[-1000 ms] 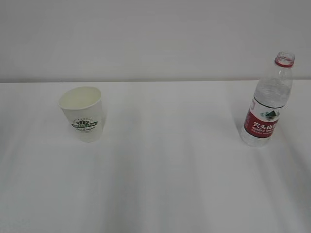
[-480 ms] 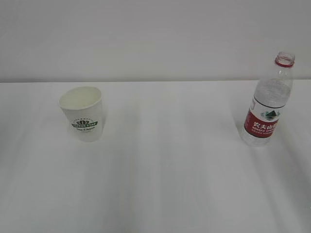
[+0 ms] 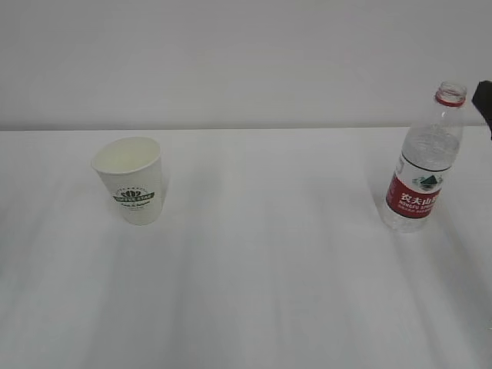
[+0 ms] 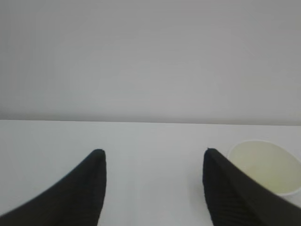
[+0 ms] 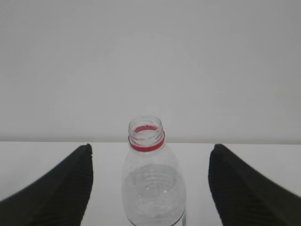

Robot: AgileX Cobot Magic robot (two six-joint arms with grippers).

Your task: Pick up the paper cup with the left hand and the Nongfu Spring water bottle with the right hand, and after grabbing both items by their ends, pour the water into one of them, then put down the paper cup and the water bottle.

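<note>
The cup [image 3: 130, 180] stands upright on the white tabletop [image 3: 261, 261], out at about nine o'clock from the middle of the exterior view, its green-and-black logo facing forward. Its inside looks cream, faintly yellowish, and I cannot tell whether any water is in it. The bottle [image 3: 425, 163] stands upright at about three o'clock, well apart from the cup, with its cap off, a red neck ring and a red label with white characters. Its upper part looks clear and ribbed.

A bit of black shows at the right edge of the exterior view, at about three o'clock from the bottle's neck, near it but not touching; it is too cut off to say what part it is.

From the left wrist, the left gripper [image 4: 153, 162] is open, bare tabletop between its two black fingers [image 4: 82, 188]. The cup's rim [image 4: 264, 167] sits just outside the right-side finger, at about three o'clock, close beside it.

From the right wrist, the right gripper [image 5: 150, 160] is open wide. The bottle's open neck [image 5: 146, 133] stands between its fingers [image 5: 66, 188], clear of both, with gaps on either side.
</note>
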